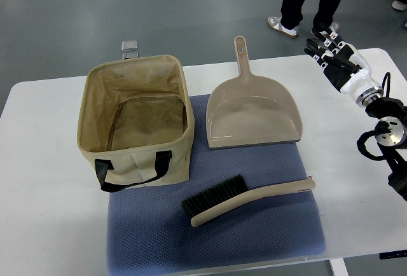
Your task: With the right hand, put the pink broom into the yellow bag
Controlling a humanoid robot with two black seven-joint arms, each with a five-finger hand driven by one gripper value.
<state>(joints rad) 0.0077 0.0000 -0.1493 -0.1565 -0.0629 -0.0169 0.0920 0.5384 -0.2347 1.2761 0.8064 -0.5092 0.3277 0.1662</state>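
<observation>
A pale pink-beige hand broom (245,201) with black bristles lies flat on a blue mat (216,238), bristles to the left and handle pointing right. An open yellowish fabric bag (135,123) with black handles stands at the mat's left, its mouth facing up and nothing inside. My right hand (327,46) hovers over the table's far right corner, well above and right of the broom, fingers relaxed and holding nothing. No left arm shows.
A matching beige dustpan (251,114) rests on the mat behind the broom, handle pointing away. A person's legs and shoes (299,9) stand beyond the table's far edge. The white table (44,187) ends close to the picture's bottom.
</observation>
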